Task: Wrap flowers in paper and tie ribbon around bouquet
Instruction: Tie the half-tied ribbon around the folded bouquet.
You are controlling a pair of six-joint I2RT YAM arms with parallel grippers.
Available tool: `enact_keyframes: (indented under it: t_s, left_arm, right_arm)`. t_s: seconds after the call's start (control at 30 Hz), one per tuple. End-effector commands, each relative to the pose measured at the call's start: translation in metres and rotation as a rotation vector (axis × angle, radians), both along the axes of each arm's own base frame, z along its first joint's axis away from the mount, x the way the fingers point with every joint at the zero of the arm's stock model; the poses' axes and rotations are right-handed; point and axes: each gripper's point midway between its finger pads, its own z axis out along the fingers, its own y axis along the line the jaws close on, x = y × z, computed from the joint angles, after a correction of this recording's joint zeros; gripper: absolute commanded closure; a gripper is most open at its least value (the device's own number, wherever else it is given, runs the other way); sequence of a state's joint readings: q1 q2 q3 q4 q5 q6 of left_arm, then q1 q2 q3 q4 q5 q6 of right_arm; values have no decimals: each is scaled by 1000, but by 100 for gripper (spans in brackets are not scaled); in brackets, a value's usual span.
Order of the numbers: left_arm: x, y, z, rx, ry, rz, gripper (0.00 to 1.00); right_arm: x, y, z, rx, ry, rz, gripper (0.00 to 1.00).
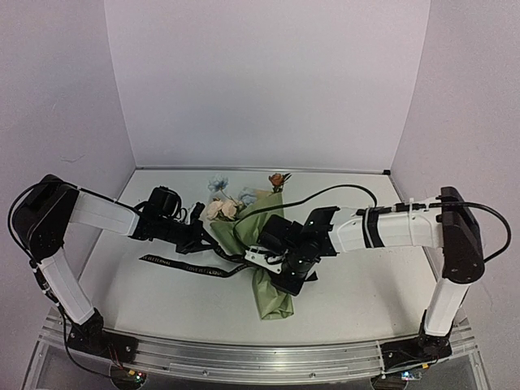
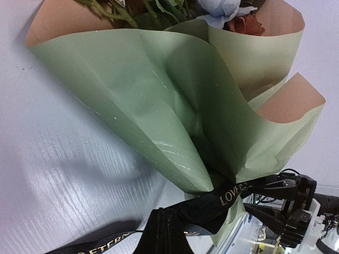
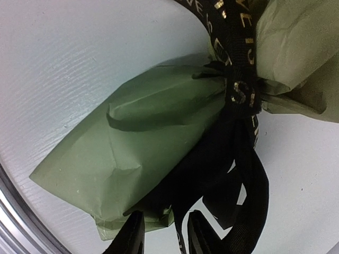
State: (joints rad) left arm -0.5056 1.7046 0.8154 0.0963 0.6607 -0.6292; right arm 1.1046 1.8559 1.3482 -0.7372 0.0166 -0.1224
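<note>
The bouquet [image 1: 244,229] lies near the middle of the bench [image 1: 366,284], its wide end towards the far wall and its narrow tail pointing at the near edge. Cream, pale blue and rust-orange flowers [image 1: 221,208] poke from the wide end. The paper [image 2: 159,90] is olive green outside, with its tan reverse showing at the folded-back rims. The black ribbon [image 3: 241,63], printed with light lettering, is cinched round the cone's narrow waist, and loose loops of it hang below the knot. One tail runs leftward across the bench. The left hand [image 2: 161,233] is pressed together at that tail, pinching the ribbon just beside the waist. The right hand [image 3: 166,214] sits at the cone's tail end with its fingers spread, a strand of ribbon running loosely between them.
</note>
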Motion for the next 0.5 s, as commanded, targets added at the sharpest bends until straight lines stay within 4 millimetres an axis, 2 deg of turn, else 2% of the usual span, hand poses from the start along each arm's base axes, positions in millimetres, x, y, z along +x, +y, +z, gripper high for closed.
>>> enact_keyframes:
  t_s: [0.0, 0.13, 0.33, 0.47]
  left_arm:
    - [4, -4, 16, -37, -39, -12, 100]
    - [5, -5, 17, -37, -41, -12, 100]
    - [5, -4, 17, -35, -42, -10, 100]
    - [5, -3, 15, -30, -40, -6, 100]
  right_arm:
    - [15, 0, 3, -45, -59, 24, 69]
    - [21, 1, 0, -54, -67, 14, 74]
    - [24, 0, 2, -49, -74, -8, 98]
    - [22, 1, 6, -21, -61, -36, 100]
